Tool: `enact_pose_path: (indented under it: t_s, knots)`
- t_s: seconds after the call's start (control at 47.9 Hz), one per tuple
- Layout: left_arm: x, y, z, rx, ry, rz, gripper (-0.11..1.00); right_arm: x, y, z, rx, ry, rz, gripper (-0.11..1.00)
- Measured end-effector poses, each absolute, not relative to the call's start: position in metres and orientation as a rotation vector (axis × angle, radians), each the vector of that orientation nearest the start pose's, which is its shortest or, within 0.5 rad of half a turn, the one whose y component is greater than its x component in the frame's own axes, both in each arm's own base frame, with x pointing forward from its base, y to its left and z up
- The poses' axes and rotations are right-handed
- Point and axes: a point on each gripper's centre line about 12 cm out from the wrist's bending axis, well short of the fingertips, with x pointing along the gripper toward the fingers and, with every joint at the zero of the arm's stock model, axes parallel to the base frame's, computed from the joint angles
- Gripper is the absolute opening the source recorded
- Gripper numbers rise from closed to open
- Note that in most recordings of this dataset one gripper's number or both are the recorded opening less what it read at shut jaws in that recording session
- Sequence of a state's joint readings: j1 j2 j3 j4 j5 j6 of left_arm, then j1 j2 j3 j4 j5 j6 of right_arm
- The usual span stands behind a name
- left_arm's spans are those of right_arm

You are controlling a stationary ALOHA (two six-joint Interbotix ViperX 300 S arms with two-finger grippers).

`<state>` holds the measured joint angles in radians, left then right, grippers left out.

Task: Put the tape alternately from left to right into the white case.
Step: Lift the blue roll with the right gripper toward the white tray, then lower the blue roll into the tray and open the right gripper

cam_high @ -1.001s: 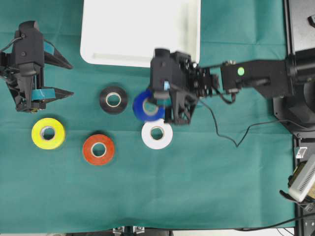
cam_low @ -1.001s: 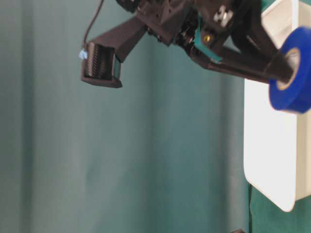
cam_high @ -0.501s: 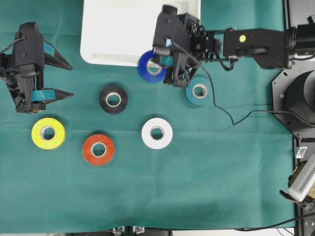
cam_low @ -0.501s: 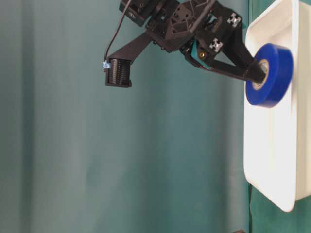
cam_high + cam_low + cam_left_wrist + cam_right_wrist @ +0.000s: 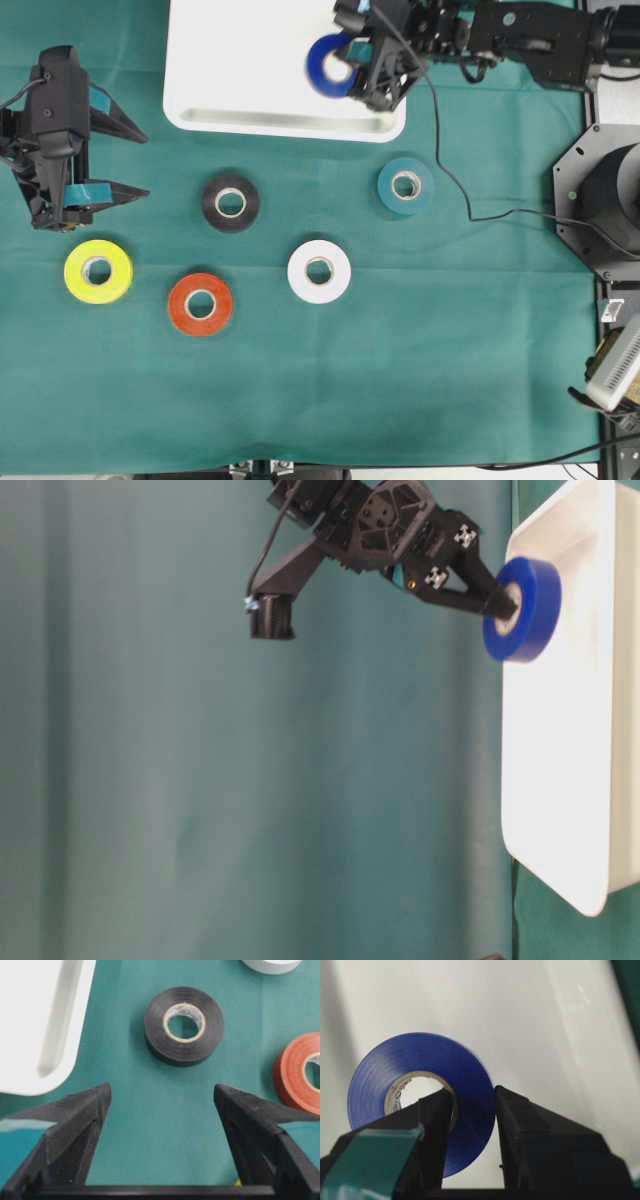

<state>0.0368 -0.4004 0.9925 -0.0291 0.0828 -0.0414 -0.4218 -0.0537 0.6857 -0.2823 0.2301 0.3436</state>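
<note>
Six tape rolls in view. Right gripper (image 5: 352, 78) is pinching the blue tape roll (image 5: 331, 66) through its wall, one jaw in the core hole, one on the outer face; wrist view shows the white case (image 5: 230, 60) floor directly behind it. Table-level view: blue roll held clear of the case floor, over its far end near the left rim. Nothing resting in the case.

Left gripper (image 5: 112, 160) sits at the left edge of the surface (image 5: 450, 350), jaws spread wide, holding nothing; black roll (image 5: 184, 1025) lies ahead between the jaw tips, apart from both.

On the green cloth: black roll, teal roll (image 5: 406, 186), white roll (image 5: 319, 271), red roll (image 5: 200, 303), yellow roll (image 5: 97, 271), all flat, none touching. Teal is nearest the case's front right corner.
</note>
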Motion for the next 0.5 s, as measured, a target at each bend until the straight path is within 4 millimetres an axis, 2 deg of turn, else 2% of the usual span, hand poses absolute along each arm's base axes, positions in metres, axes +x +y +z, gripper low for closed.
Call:
enact_pose_path:
  t_s: [0.229, 0.501]
  knots:
    - [0.279, 0.01, 0.186, -0.081, 0.67, 0.057, 0.4, 0.311, -0.183, 0.161, 0.242, 0.836, -0.562, 0.24]
    - [0.279, 0.01, 0.186, -0.081, 0.673, 0.057, 0.4, 0.306, -0.202, 0.153, 0.233, 0.816, -0.592, 0.24]
